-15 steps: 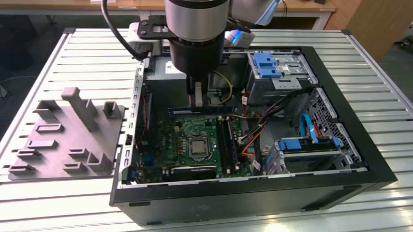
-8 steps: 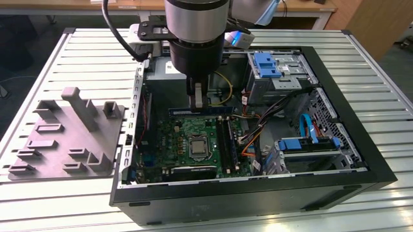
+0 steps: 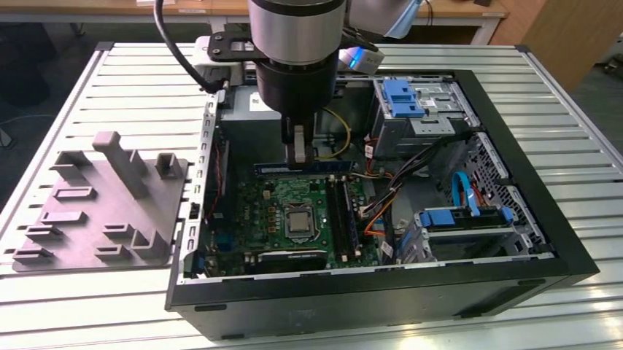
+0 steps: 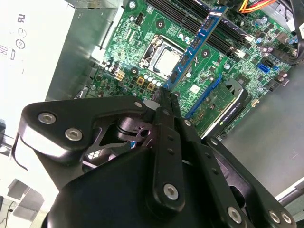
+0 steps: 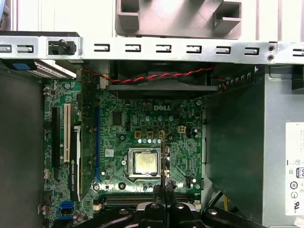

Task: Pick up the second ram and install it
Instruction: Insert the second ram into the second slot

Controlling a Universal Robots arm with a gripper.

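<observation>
Gripper [image 3: 300, 154] is closed on the second ram [image 3: 329, 167], holding it edge-down just above the motherboard [image 3: 277, 195].

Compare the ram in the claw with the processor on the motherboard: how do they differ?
The ram is a long, thin stick; the processor is a square metal plate. The ram stands on edge, held by the claw above the motherboard; the processor lies flat in its socket. Both are inside the open case.
</observation>
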